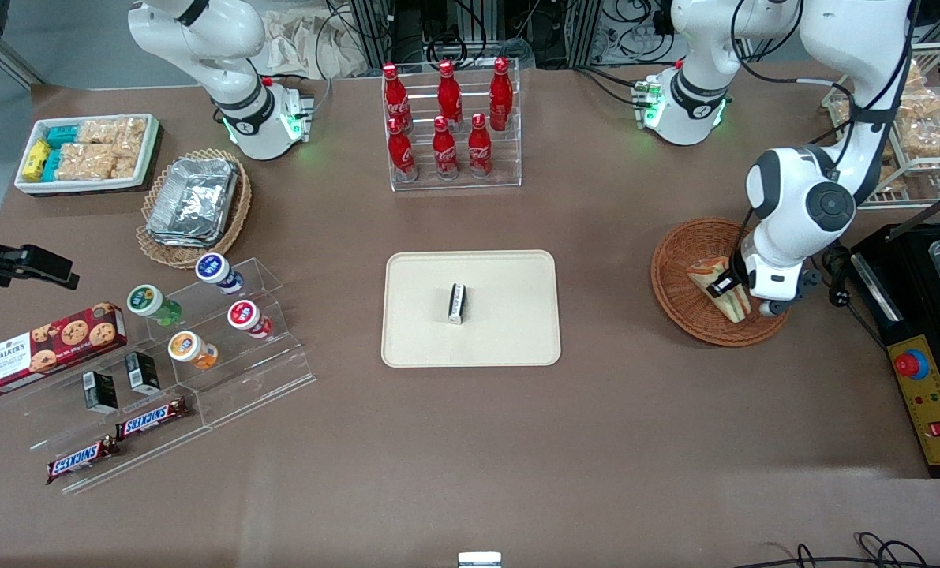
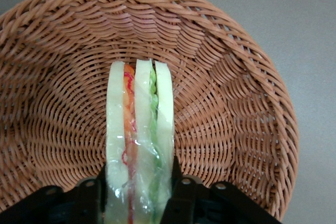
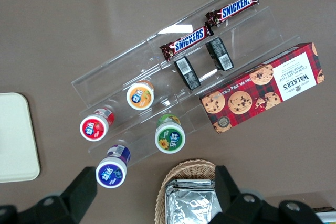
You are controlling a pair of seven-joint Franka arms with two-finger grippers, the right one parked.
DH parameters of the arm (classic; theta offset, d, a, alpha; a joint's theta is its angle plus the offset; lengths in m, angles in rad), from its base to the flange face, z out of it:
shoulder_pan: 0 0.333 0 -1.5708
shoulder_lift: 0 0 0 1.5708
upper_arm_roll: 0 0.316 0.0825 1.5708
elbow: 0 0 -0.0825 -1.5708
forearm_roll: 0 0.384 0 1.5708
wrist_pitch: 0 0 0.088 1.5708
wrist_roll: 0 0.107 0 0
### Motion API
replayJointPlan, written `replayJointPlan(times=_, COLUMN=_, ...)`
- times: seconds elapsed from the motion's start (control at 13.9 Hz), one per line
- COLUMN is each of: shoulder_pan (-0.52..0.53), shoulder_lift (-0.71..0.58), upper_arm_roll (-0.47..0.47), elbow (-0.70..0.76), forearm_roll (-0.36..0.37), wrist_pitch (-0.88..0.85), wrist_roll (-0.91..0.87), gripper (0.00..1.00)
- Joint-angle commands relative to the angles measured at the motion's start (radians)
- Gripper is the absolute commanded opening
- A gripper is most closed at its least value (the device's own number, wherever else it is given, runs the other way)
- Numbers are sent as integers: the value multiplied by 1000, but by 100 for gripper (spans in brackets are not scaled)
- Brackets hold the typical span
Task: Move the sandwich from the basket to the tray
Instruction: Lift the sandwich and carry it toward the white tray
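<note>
The sandwich [image 1: 714, 285] is a clear-wrapped wedge with orange-red and green filling stripes, standing on edge in the reddish-brown wicker basket [image 1: 679, 296] toward the working arm's end of the table. My left gripper [image 1: 732, 290] is down in the basket and shut on the sandwich. In the left wrist view both black fingers [image 2: 181, 195] press the bread faces of the sandwich [image 2: 139, 124], with the gripper [image 2: 137, 195] over the basket's weave [image 2: 231, 103]. The cream-beige tray [image 1: 509, 323] lies at the table's middle, apart from the basket.
A small black-and-white bar [image 1: 456, 303] lies on the tray. A clear rack of red cola bottles [image 1: 450, 126] stands farther from the front camera than the tray. A black appliance with a yellow control box [image 1: 931, 394] sits beside the basket at the table's edge.
</note>
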Motion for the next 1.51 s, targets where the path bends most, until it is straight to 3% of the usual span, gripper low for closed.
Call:
replayJointPlan(times=0.0, shoulder_pan=1, shoulder_lift=-52, upper_arm_roll=-5, elbow=2, forearm_roll=-4, wrist_pitch=-43, wrist_roll=-4, gripper=0)
replayJointPlan(times=0.29, shoulder_pan=0, shoulder_lift=-117, upper_arm_roll=-8, elbow=154, forearm_roll=4, wrist_pitch=-306, wrist_roll=18, gripper=0)
replayJointPlan(times=0.65, shoulder_pan=-25, shoulder_lift=-103, upper_arm_roll=-18, elbow=463, forearm_roll=4, wrist_pitch=-641, wrist_roll=173, gripper=0)
replayJointPlan(times=0.94, shoulder_pan=-109, shoulder_lift=-21, upper_arm_roll=-70, elbow=795, forearm_roll=1, wrist_pitch=-840, wrist_roll=162, gripper=0)
replayJointPlan(times=1.08, shoulder_pan=-162, shoulder_lift=13, upper_arm_roll=-88, elbow=867, forearm_roll=1, wrist_pitch=-835, wrist_roll=81, gripper=0)
replayJointPlan(times=1.44, shoulder_pan=-391, shoulder_lift=133, upper_arm_roll=-93, elbow=854, forearm_roll=39, wrist_pitch=-733, wrist_roll=-48, gripper=0)
